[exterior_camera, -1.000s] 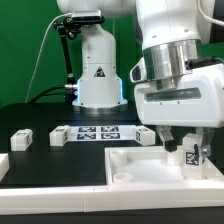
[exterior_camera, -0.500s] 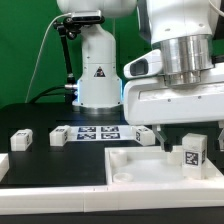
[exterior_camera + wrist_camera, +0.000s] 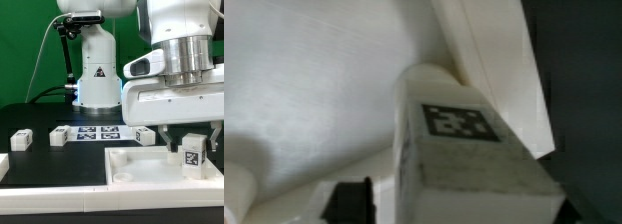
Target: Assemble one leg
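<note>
We are seeing the gripper (image 3: 190, 139) closing around the upright leg (image 3: 192, 153), hovering over the white tray (image 3: 135, 168), marker facing outward.

A green backdrop (image 3: 25, 45) stands behind the black table (image 3: 40, 165), evenly lit

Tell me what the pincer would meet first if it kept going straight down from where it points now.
Probably the large white tray. The pincer points down with the leg between its fingers, so the fingertips would likely touch the tray first; depth is unclear.
</note>
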Controlling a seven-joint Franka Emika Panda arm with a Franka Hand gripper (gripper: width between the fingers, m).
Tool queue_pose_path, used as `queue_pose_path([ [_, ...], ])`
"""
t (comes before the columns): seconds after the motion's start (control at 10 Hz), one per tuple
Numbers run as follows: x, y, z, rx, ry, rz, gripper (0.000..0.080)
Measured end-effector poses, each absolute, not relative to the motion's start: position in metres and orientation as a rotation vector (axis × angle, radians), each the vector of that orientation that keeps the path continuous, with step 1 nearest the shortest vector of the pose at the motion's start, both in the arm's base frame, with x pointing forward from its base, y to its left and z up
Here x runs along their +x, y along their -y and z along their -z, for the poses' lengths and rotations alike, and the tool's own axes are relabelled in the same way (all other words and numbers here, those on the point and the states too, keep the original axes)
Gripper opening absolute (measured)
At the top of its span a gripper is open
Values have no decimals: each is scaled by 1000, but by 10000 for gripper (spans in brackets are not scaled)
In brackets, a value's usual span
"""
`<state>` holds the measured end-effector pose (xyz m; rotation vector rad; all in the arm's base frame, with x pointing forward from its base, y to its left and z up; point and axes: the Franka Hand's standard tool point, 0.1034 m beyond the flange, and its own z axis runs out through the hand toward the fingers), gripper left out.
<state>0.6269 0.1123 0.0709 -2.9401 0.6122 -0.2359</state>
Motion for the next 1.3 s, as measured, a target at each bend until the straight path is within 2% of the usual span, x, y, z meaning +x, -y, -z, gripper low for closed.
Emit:
queue_pose_path([
  [0.1,627,-112,-71,-2933,-638,235,291],
  [0.5,627,-111,-71,-2850,-905,214,291],
  [1.3,620,-115,-70,-2015,-2110,85,300],
])
